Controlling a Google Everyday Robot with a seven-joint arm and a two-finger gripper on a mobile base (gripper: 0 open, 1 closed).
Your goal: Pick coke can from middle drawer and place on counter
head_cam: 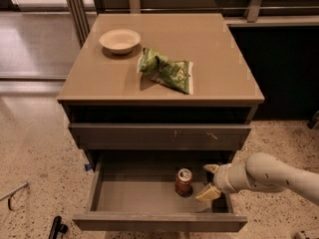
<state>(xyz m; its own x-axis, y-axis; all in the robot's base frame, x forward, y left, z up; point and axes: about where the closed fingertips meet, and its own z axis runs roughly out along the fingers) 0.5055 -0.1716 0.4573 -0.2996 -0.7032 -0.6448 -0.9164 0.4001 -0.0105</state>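
Coke can [184, 182] is standing upright in the pulled-out middle drawer [159, 222], right of centre, with the pincer [210, 181] just to its right inside the drawer, fingers spread wide and gripping nothing, while a bowl [119, 40] and green bag [167, 71] sit up on the bench [214, 59].

The arm [281, 176] runs off the right edge behind the end effector [209, 181] in the middle drawer [139, 197]
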